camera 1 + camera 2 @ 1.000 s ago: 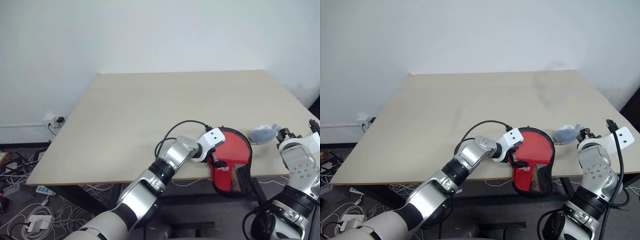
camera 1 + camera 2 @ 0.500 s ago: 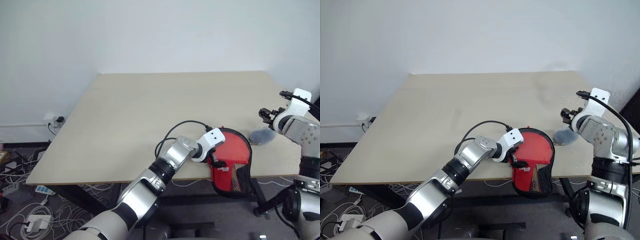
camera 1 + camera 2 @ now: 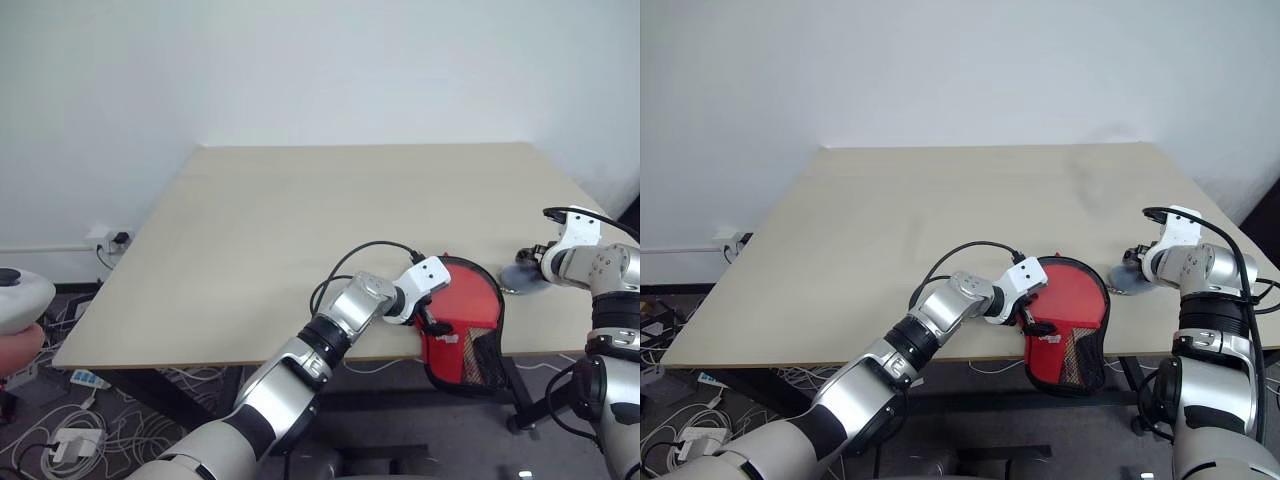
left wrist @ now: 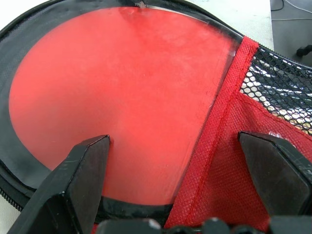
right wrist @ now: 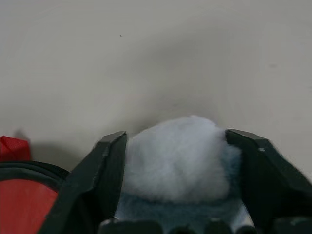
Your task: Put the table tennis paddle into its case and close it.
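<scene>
While the paddle [image 4: 112, 97] already sits inside the open case [image 3: 463, 330] at the table's near edge under the wide-open, empty left gripper [image 4: 180, 170], the right gripper [image 5: 178, 161] is half-closed around a fluffy grey thing [image 5: 178, 156], so picking that up looks next.

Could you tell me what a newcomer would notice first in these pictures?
The red case at the table's near edge, lying open with the table tennis paddle inside, under the open left gripper. To its right, the right gripper straddles a pale fluffy object.
</scene>
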Motion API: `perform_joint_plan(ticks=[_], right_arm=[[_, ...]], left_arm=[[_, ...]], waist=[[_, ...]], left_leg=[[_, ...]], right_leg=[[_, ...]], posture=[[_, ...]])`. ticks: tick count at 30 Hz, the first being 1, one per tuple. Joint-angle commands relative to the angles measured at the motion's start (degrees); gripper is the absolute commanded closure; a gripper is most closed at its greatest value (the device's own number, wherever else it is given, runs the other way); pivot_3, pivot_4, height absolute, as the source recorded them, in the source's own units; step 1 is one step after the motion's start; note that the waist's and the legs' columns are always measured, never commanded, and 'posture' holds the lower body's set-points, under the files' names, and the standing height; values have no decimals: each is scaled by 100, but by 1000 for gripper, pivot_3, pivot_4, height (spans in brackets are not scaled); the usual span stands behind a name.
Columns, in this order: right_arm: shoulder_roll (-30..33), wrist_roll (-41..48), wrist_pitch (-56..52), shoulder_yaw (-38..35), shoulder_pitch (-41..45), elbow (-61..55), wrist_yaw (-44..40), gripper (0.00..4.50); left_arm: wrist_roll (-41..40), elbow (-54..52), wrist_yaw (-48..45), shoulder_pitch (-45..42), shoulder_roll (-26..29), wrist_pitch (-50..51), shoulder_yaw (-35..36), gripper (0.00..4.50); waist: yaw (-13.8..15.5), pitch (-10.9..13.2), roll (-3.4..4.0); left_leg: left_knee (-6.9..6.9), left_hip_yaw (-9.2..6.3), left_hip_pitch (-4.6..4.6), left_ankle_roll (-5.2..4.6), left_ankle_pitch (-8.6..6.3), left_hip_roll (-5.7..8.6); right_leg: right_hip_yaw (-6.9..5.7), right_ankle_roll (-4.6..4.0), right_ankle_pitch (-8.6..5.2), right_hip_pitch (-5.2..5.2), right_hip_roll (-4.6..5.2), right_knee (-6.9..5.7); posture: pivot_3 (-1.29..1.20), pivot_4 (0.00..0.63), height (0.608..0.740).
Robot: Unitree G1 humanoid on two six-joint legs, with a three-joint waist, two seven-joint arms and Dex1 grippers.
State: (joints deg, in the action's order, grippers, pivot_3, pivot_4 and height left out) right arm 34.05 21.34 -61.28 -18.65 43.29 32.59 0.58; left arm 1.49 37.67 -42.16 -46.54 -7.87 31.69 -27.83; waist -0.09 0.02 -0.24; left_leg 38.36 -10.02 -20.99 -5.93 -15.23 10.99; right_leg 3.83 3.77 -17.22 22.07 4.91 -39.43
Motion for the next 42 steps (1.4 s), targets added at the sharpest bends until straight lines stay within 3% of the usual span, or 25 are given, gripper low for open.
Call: perform_joint_plan(ticks=[1, 6, 8, 16, 23, 29, 36, 42], right_arm=[[-40, -8, -156, -214, 97, -79, 6, 2369], [-8, -24, -501, -399, -28, -287, 10, 4123], [-28, 81, -844, -613, -19, -384, -12, 4466], [-1, 198, -1879, -907, -27, -922, -226, 4466], [116, 98, -2219, -1005, -490, -1909, -299, 4466], [430, 109, -2371, -1560, -892, -2675, -506, 4466], [993, 377, -2774, -1569, -1751, -3567, -1275, 4466], [1494, 1049, -2986, -1142, -2866, -4730, -2308, 4466]], left_arm=[[189, 553, 67, 257, -89, 314, -146, 0], [202, 574, 47, 248, -84, 296, -172, 0], [207, 581, 41, 251, -78, 283, -183, 0], [224, 628, 23, 222, -83, 230, -212, 0], [221, 601, 20, 244, -83, 238, -220, 0], [209, 557, -32, 277, -82, 298, -259, 0], [191, 516, -97, 310, -86, 358, -308, 0], [192, 529, -128, 313, -94, 352, -329, 0]], waist=[[0, 0, 0], [6, 0, -1], [10, 1, -2], [25, 1, -3], [30, 4, -7], [42, 11, -17], [65, 13, -20], [67, 14, -20]], left_leg=[[0, 0, 0, 0, 0, 0], [-1, 0, 0, 1, 0, 0], [-1, -1, 0, 1, -1, -1], [-6, -1, -1, 1, -2, -3], [-8, -2, -3, 1, -3, -4], [-9, -3, -6, 1, -3, -3], [-14, -3, -10, -1, -6, -10], [-14, -7, -17, -7, -11, -14]], right_leg=[[0, 0, 0, 0, 0, 0], [0, 0, 0, 0, 0, 0], [-1, 0, 0, 0, 0, 0], [-3, 0, 0, 1, 0, 1], [-5, 0, 0, 3, 1, 4], [-7, 1, 0, 5, 1, 8], [-12, 1, -1, 5, 1, 20], [-22, 2, -1, 2, 0, 41]], posture=[[0, 0, 716], [0, 0, 716], [0, 0, 716], [0, 0, 716], [0, 0, 716], [0, 0, 716], [0, 0, 716], [0, 0, 716]])
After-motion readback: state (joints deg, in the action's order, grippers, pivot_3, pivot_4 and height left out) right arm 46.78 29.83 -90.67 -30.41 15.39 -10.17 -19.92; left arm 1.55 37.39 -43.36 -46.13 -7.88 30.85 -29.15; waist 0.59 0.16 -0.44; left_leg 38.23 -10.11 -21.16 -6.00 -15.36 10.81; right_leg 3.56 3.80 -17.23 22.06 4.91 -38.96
